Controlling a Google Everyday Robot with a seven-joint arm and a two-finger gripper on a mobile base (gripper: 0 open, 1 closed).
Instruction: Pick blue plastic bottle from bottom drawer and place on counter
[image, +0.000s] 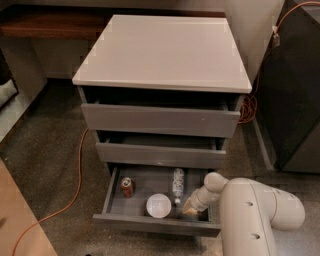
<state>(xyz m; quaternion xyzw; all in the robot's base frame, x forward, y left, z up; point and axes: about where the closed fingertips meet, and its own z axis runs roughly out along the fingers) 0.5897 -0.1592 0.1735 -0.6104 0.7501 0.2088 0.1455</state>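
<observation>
Hanging gripper inside bottom drawer, state untellable, just right of blue plastic bottle lying lengthwise near-to-far.

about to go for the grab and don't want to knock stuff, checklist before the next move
1. Drawer pulled open: ok.
2. Bottle lying in the drawer, uncovered: ok.
3. Gripper down in the drawer, over the bottle: not ok; it sits beside the bottle's near end.
4. Can apart from the bottle: ok.
5. Bowl apart from the bottle: cannot tell; it lies close to the near end.
6. Counter has room for the bottle: ok.
</observation>
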